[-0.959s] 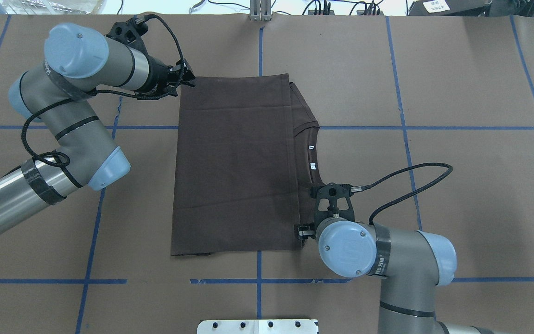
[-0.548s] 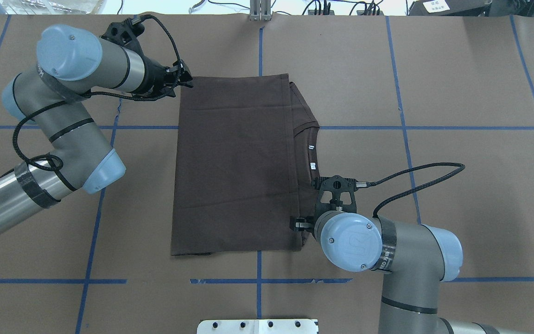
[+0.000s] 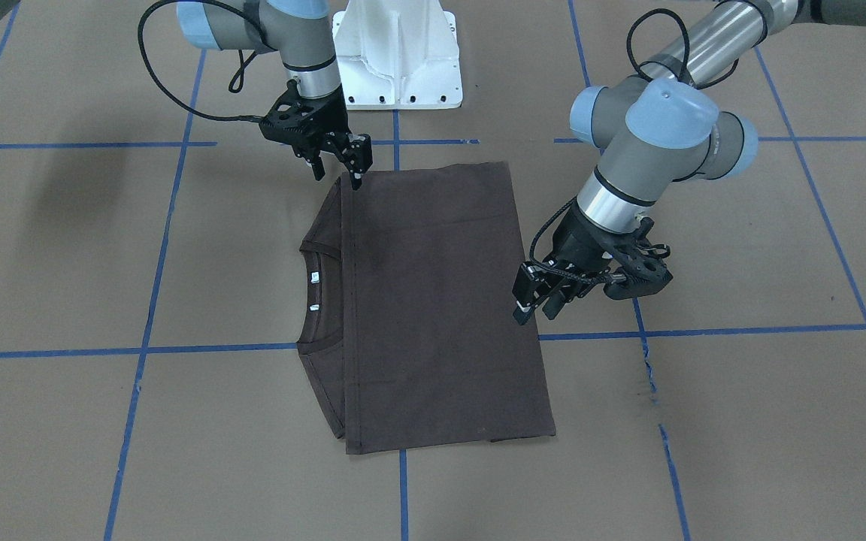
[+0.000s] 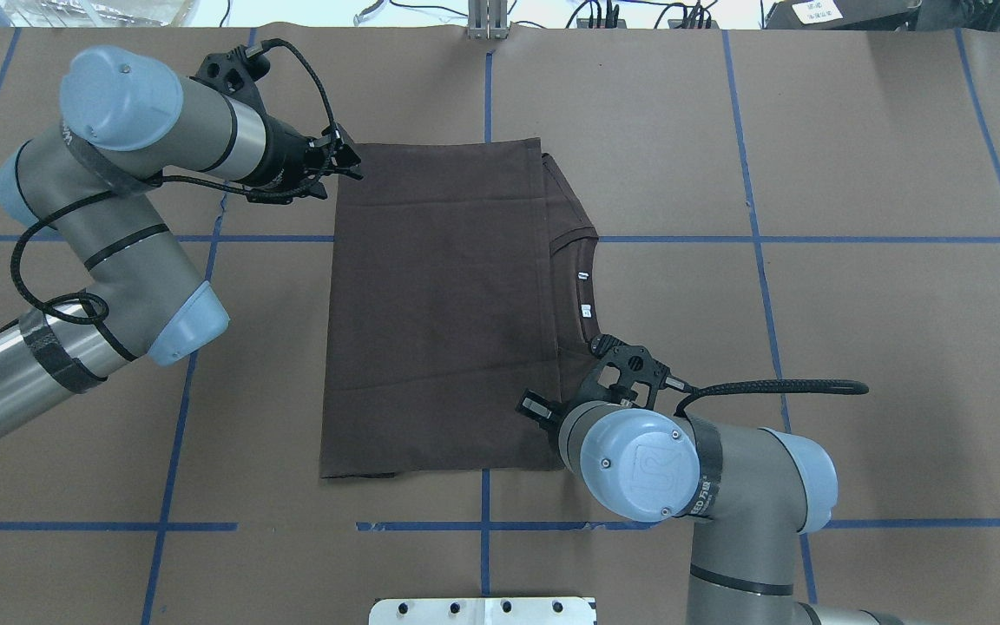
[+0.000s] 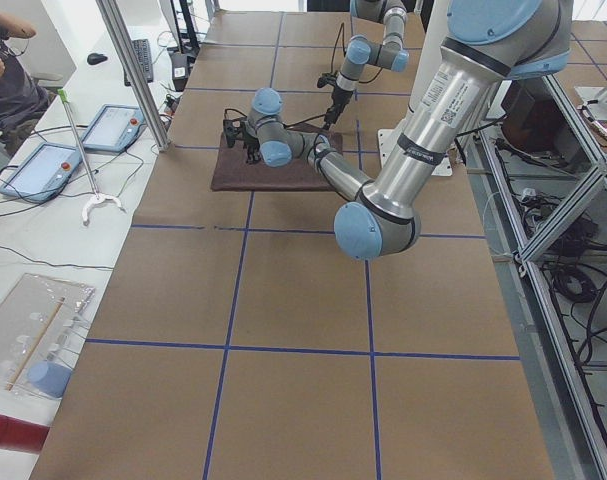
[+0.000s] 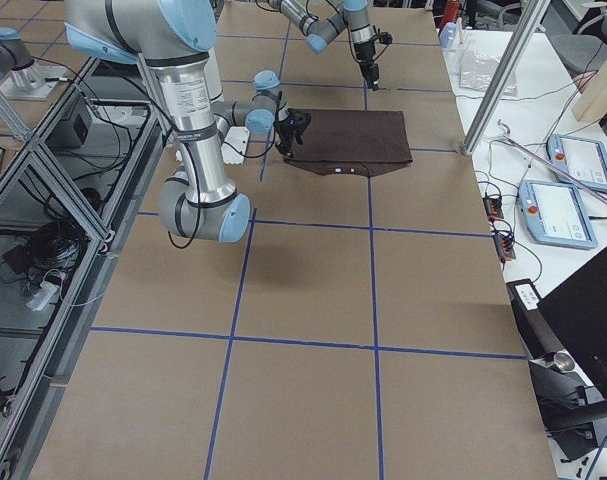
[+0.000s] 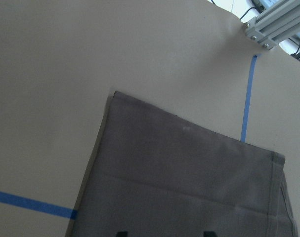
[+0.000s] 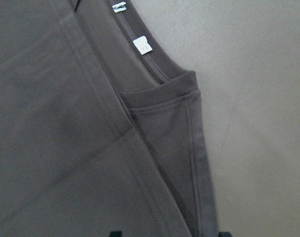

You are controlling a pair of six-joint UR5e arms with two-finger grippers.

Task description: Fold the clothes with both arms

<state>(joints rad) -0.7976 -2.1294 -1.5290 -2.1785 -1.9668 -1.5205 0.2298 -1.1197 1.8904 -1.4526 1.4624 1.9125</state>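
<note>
Spread wide and empty: right fingers (image 3: 339, 161), shifted within the last second from the near collar-side corner inward over the T-shirt (image 4: 439, 304); left fingers (image 4: 348, 165), just beside its left edge, barely moved. Probably lining up the next fold. Flat at mid-counter (image 4: 856, 174), a neat rectangle of matte brown knit; ribbed collar (image 8: 162, 91), white labels (image 8: 142, 45).

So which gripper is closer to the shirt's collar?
Right. The right gripper hovers over the shirt near one end of the collar; the left gripper is beyond the opposite edge.
</note>
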